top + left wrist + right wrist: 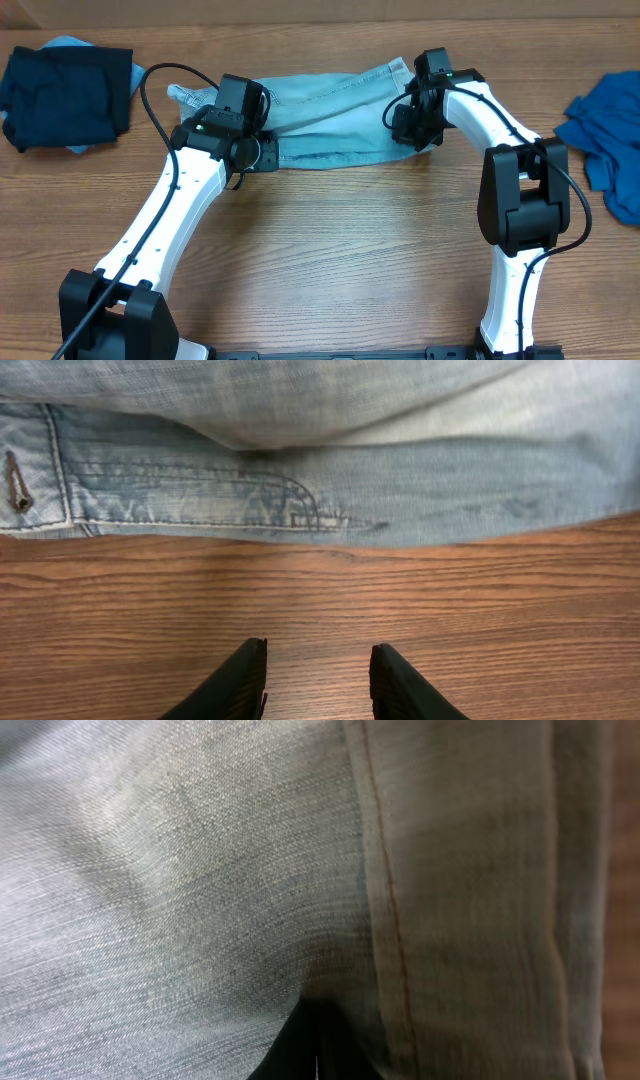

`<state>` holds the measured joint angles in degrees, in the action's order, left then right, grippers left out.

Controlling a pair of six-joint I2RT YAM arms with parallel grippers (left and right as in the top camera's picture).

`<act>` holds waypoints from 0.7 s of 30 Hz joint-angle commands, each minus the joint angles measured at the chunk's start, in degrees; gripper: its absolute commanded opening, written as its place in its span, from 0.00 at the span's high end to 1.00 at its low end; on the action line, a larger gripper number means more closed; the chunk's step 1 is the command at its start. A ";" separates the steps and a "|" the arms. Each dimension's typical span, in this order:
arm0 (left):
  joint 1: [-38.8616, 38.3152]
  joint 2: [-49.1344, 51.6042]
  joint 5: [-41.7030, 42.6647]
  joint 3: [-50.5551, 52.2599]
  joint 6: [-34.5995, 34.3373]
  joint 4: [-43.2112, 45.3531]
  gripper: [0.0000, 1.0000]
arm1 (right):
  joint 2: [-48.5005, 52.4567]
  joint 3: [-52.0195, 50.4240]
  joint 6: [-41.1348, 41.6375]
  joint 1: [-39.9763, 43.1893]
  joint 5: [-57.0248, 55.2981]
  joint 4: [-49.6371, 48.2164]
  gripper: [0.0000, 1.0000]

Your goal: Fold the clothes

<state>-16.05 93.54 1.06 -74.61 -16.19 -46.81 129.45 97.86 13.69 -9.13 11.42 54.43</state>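
Observation:
Pale denim shorts (330, 110) lie spread across the far middle of the table, partly folded over. My right gripper (410, 125) is at their right end, and in the right wrist view its shut fingers (318, 1055) pinch the denim (200, 870) beside a stitched seam. My left gripper (258, 158) is at the shorts' left near edge. In the left wrist view it (318, 680) stands open over bare wood, a little short of the denim hem (300, 510), with nothing between its fingers.
A dark navy garment (65, 95) lies folded at the far left corner with a pale blue piece under it. A royal-blue garment (610, 130) lies at the right edge. Wooden table (340, 250) stretches in front of the shorts.

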 commanded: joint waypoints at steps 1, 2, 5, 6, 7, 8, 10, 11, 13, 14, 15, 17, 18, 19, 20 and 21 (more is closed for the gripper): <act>-0.37 0.11 0.46 0.37 -0.50 -0.09 0.62 | 2.78 -3.43 2.27 0.66 -5.81 5.81 0.96; -0.37 0.09 0.46 0.37 -0.42 -0.13 0.62 | 2.78 -3.43 2.84 0.66 -5.79 6.95 0.96; -0.37 0.02 0.44 0.20 0.17 -1.14 0.62 | 2.29 -3.43 3.10 0.66 -5.81 10.69 0.96; -0.37 -0.11 0.44 0.17 0.83 -1.55 0.62 | 1.84 -3.43 3.08 0.66 -5.81 12.28 0.96; -0.37 -0.33 0.42 0.17 1.01 -1.90 0.62 | 1.29 -3.43 3.06 0.66 -5.84 13.40 0.96; -0.37 -0.61 0.20 0.13 0.98 -2.25 0.62 | 0.68 -3.43 3.04 0.66 -5.84 14.32 0.96; -0.37 -1.62 0.24 0.02 0.98 -2.58 0.62 | -1.38 -3.43 3.06 0.59 -5.81 16.68 0.96; -0.37 -2.34 0.11 -0.11 1.01 -2.73 0.62 | -2.75 -3.43 3.04 0.55 -5.84 17.81 0.96; -0.37 -4.22 -0.04 -0.46 0.98 -2.89 0.61 | -5.95 -3.43 3.02 0.50 -5.84 19.50 0.96; -0.37 -5.31 -0.02 -0.63 0.96 -2.86 0.60 | -7.74 -3.43 2.82 0.50 -5.84 19.89 0.96; -0.37 -6.71 -0.04 -0.94 0.98 -2.84 0.59 | -10.27 -3.43 2.60 0.50 -5.81 20.02 0.96; -0.37 -8.96 -0.24 -1.53 1.03 -2.82 0.56 | -14.56 -3.41 1.25 0.50 -5.53 18.97 0.94; -0.37 -9.97 -0.24 -1.68 1.38 -2.69 0.55 | -16.70 -3.41 0.26 0.50 -4.96 17.75 0.92; -0.37 -10.88 -0.44 -1.75 1.73 -2.56 0.53 | -18.84 -3.41 -0.70 0.50 -4.11 16.33 0.88; -0.37 -11.74 -0.92 -1.75 1.90 -2.49 0.53 | -21.31 -3.41 -1.97 0.50 -2.82 14.05 0.81; -0.37 -12.39 -1.60 -1.75 1.88 -2.56 0.52 | -23.19 -3.41 -3.06 0.50 -1.60 11.78 0.71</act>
<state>-16.05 85.06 1.02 -74.74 -15.90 -49.69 116.75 93.71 15.11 -8.99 7.29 70.96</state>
